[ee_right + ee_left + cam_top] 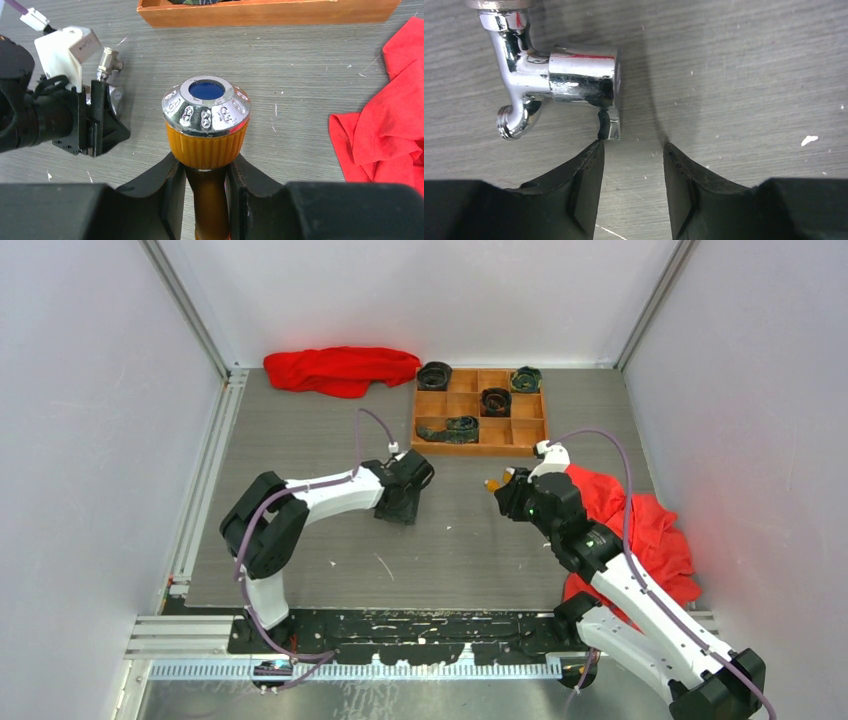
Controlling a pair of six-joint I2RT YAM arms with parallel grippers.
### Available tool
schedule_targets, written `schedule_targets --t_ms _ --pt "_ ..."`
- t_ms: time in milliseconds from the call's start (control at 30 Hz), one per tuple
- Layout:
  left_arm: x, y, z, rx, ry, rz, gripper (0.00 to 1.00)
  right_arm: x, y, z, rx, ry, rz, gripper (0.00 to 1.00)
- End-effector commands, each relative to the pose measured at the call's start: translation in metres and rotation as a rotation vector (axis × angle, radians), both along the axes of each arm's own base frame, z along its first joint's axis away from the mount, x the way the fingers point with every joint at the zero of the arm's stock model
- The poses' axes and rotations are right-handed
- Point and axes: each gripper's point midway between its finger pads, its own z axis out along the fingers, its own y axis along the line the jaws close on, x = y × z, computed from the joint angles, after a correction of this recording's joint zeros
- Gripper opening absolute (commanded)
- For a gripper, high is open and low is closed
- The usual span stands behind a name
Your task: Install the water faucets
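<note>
left gripper [631, 145] is partway open, nothing btw the fingers, tips just short of the silver faucet [574, 75] lying on the table [749, 75]; right gripper [205, 170] is clamped on the orange faucet [206, 142] by its stem. silver one's top end is cut off by the frame, orange one's lower part is hidden btw the fingers. silver body runs sideways across the left wrist view, orange one's long axis follows the fingers w/ chrome cap pointing toward the wooden tray [265, 15].
</note>
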Motion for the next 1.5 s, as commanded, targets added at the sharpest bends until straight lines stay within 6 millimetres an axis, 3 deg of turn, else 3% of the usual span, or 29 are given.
schedule_targets --t_ms 0,333,567,667,800,967,1067,1200,1367,1467 --pt "0.021 0.013 -0.015 -0.001 -0.008 0.011 0.47 0.010 0.001 0.037 0.022 -0.100 -0.001 0.00" --pt "0.029 0.020 -0.005 0.015 -0.033 -0.054 0.53 0.012 0.013 0.029 0.051 -0.067 0.029 0.00" --pt "0.037 0.013 -0.016 -0.104 0.008 -0.050 0.42 0.013 0.016 0.027 0.047 -0.053 0.043 0.00" --pt "0.039 0.013 -0.017 -0.125 0.005 -0.041 0.30 0.012 0.016 0.025 0.045 -0.049 0.046 0.00" --pt "0.039 0.013 -0.015 -0.124 0.026 -0.042 0.00 0.011 0.017 0.025 0.045 -0.046 0.050 0.00" --pt "0.027 -0.011 0.039 -0.310 0.014 -0.122 0.00 0.010 0.009 0.029 0.035 -0.060 0.022 0.00" --pt "0.010 -0.032 0.080 -0.504 0.039 -0.186 0.00 0.009 0.008 0.029 0.035 -0.063 0.017 0.00" --pt "-0.011 -0.051 0.116 -0.774 0.114 -0.226 0.00 0.010 0.009 0.024 0.038 -0.054 0.020 0.00" --pt "-0.032 -0.058 0.131 -1.053 0.260 -0.217 0.00 0.010 0.005 0.010 0.015 -0.017 -0.006 0.00" --pt "-0.035 -0.062 0.134 -1.160 0.302 -0.180 0.00 0.010 0.002 -0.007 -0.004 0.026 -0.027 0.00"
